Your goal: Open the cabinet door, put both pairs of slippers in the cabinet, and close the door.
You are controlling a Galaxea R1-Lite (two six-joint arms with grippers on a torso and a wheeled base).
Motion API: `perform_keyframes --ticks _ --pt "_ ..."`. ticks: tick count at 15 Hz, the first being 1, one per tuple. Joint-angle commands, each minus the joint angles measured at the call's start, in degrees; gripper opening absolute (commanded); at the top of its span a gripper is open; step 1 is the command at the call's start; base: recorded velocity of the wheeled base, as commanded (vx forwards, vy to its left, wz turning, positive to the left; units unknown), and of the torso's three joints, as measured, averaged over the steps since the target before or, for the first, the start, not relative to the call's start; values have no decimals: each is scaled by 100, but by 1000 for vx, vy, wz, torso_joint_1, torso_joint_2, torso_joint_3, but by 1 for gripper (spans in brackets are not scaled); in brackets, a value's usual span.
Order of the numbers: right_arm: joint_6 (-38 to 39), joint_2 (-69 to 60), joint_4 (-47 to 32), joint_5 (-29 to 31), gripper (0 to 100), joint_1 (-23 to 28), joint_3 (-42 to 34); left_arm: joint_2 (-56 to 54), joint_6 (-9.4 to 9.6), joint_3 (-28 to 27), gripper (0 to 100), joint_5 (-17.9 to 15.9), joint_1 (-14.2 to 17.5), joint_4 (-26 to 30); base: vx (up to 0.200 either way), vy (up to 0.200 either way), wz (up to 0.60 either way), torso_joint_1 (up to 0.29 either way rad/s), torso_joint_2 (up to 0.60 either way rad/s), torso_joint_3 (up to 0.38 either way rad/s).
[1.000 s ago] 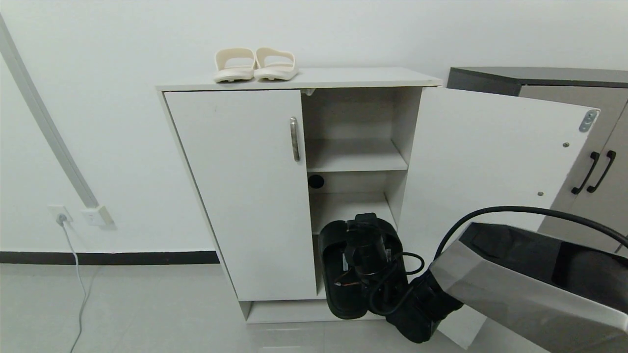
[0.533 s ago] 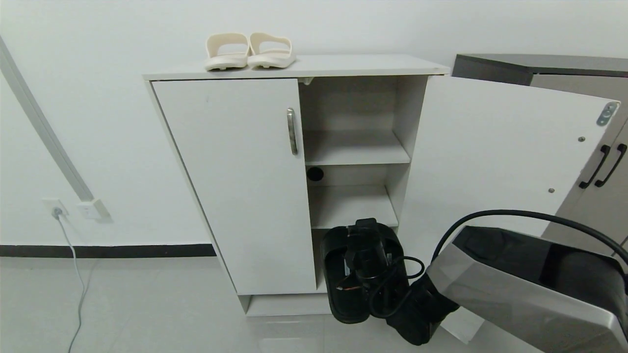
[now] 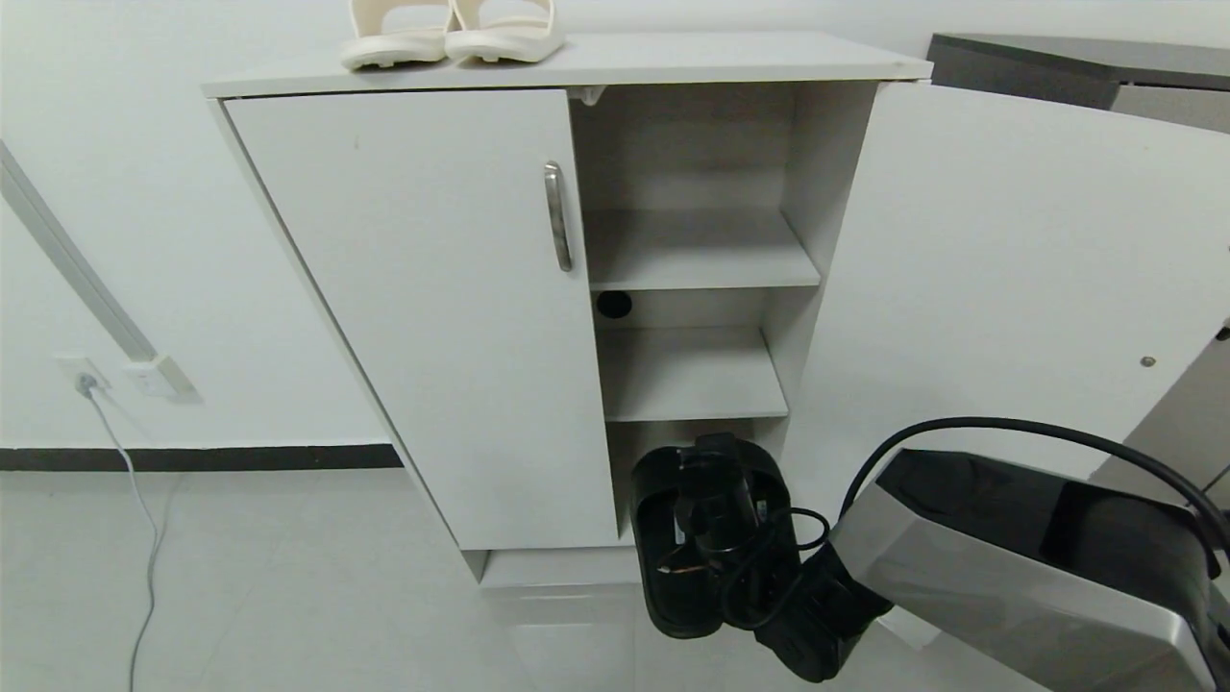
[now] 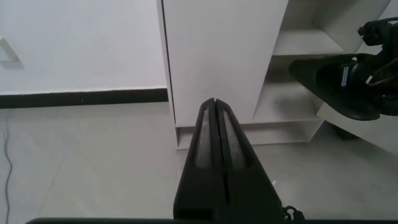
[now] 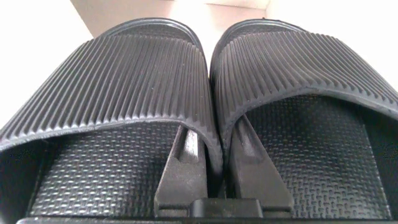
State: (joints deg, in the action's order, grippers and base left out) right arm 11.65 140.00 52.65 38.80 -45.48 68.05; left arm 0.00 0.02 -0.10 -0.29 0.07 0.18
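The right gripper [image 5: 219,168] holds the black slippers [image 5: 143,74] as a pair: its fingers [image 5: 183,165] pinch the two adjoining inner side walls together, under the straps. The slippers are moulded, with ribbed straps and textured footbeds. They are judged light and flexible, with little risk of slipping. The pinched inner walls are the correct hold, as one grip carries both. The pair hangs at the mouth of the lowest compartment [image 3: 623,481], heels outside. The left gripper [image 4: 214,134] sits low before the cabinet [image 3: 404,288], fingers pressed together, empty. The right door [image 3: 999,269] stands open. The cream slippers [image 3: 452,34] rest on the cabinet top.
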Motion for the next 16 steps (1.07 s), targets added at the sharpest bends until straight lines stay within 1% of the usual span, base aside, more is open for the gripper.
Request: perform_keyframes --ticks 1,3,4,16 --pt "-234 89 369 5 0 22 -90 9 -11 1 0 3 1 -9 0 0 0 -2 2 -207" --pt "-946 414 1696 5 0 92 -231 9 -11 1 0 12 1 -9 0 0 0 5 0 -112" --pt "-1245 537 2135 5 0 136 -239 9 -11 1 0 20 1 -1 0 0 0 0 0 0" --pt "-1280 335 2258 5 0 154 -222 9 -20 1 0 20 1 -9 0 0 0 0 0 0"
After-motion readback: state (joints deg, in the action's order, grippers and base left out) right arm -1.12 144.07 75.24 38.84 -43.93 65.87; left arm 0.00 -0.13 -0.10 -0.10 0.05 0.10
